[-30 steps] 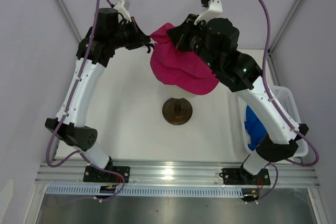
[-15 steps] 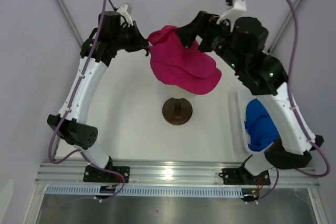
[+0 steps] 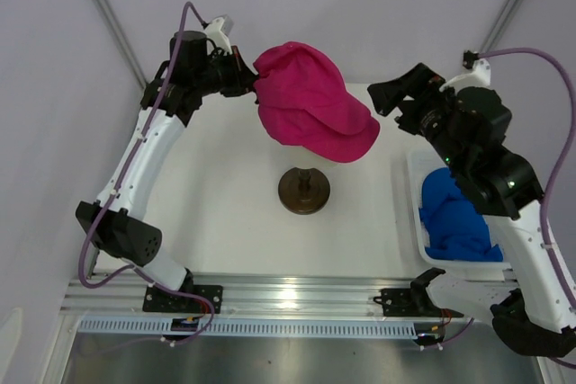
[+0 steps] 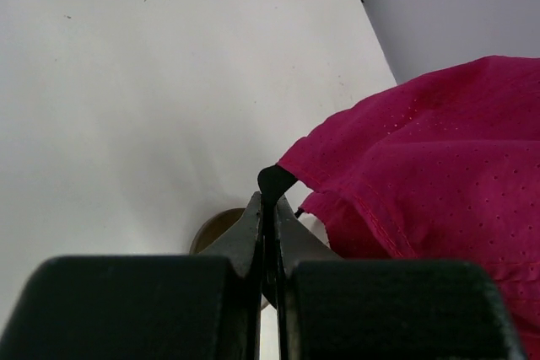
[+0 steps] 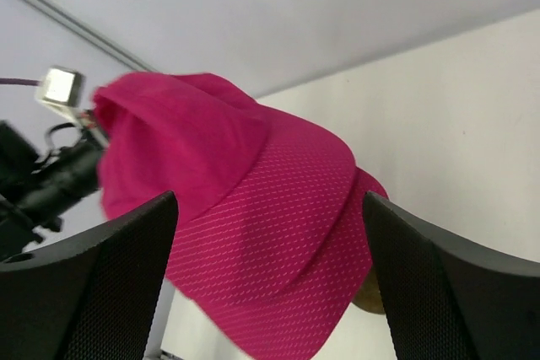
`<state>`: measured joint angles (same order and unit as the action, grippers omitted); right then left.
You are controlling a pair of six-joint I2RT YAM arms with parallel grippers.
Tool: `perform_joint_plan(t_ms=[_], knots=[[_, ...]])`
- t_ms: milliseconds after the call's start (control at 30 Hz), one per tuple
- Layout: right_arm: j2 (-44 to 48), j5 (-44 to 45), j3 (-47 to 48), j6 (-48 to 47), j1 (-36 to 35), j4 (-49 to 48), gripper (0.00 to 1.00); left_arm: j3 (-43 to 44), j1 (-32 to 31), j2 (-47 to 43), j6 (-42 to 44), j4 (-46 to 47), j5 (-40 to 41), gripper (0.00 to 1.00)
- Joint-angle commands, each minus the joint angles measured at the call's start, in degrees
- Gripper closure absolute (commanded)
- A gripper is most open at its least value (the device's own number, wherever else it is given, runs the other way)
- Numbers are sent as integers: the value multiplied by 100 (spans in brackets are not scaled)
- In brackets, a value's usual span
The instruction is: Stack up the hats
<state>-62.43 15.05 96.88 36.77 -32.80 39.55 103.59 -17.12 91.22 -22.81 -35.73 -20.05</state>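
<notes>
Pink hat (image 3: 310, 101) rests on the stand (image 3: 303, 191), pinched by the left gripper (image 3: 252, 87), right gripper (image 3: 394, 96) gaping empty; I'd settle it squarely before letting go.

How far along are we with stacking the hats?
Not done yet: the pink hat sits draped on the dark stand. In hand: the left gripper is shut on its rear edge; the right gripper is open, apart from it. Left: the blue hats lie in the white basket, none stacked yet.
</notes>
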Motion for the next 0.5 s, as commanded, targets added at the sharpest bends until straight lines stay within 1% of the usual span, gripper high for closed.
perform_joint_plan(t_ms=[0,100,233,367,467], knots=[[29,-441,-633,733,247,-420,9,12,60,-280,110,373,-262,99],[222,-573,-1090,1252,282,-754,11,3,60,-315,127,382,-227,99],[372,-617,-1373,1709,300,-914,11,-6,60,-342,145,408,-218,99],[451,-749,-1575,1903,309,-1116,13,-14,60,-307,136,426,-280,99],[522,-662,-1559,1773,318,-1213,16,-49,60,-315,154,409,-280,99]])
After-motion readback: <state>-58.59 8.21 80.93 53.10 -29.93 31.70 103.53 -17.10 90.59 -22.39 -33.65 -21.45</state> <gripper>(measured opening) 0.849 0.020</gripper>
